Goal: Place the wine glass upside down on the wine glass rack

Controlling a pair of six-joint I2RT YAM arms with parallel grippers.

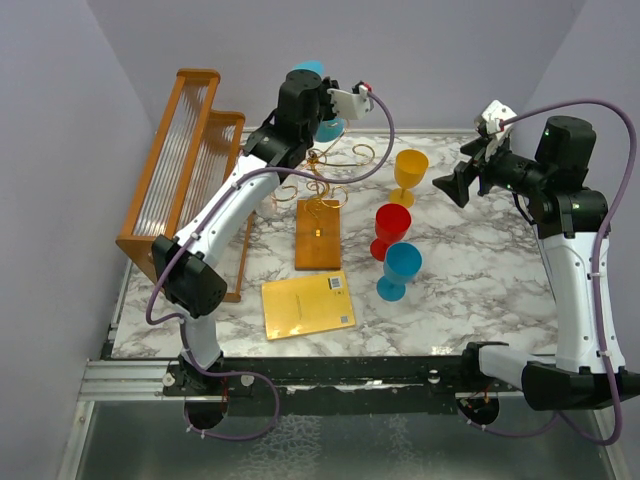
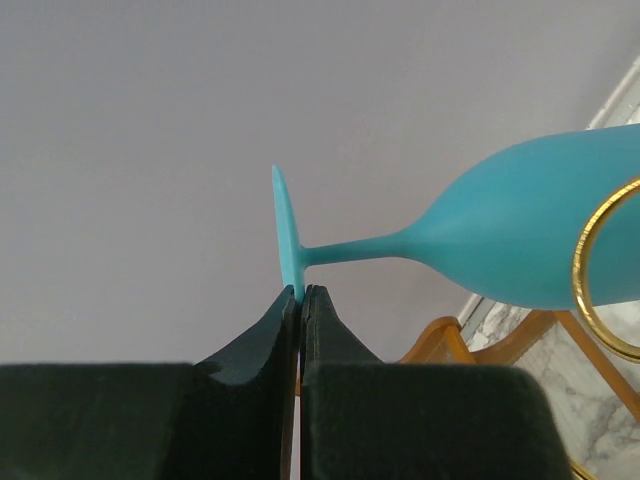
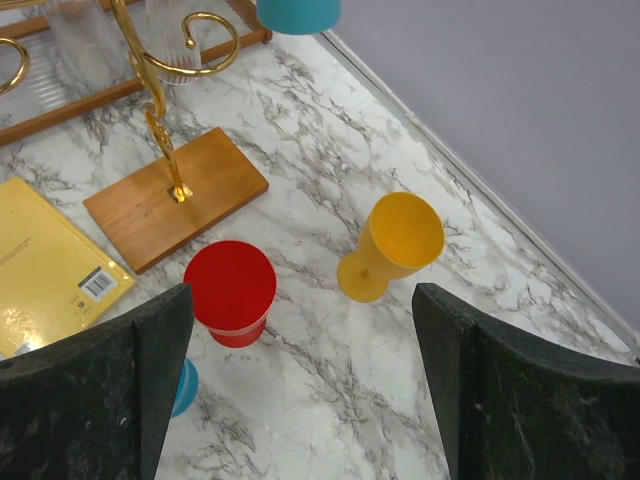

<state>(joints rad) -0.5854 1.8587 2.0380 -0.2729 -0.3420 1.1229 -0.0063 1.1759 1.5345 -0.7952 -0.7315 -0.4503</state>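
Left wrist view showed the teal wine glass [image 2: 520, 235] pinched by the rim of its foot between the clenched fingers of the left gripper [image 2: 300, 293], with its bowl just behind a gold loop of the wine glass rack [image 1: 318, 235]. From above, the glass hung foot-up and tilted over the rack's far arms. The left arm rose from its near-left base, bent at the elbow and reached to the far centre. The right arm stood raised at the right. The right gripper [image 1: 447, 183] was spread wide and empty, facing left toward the yellow goblet [image 1: 410, 170] and the red glass [image 1: 390, 225].
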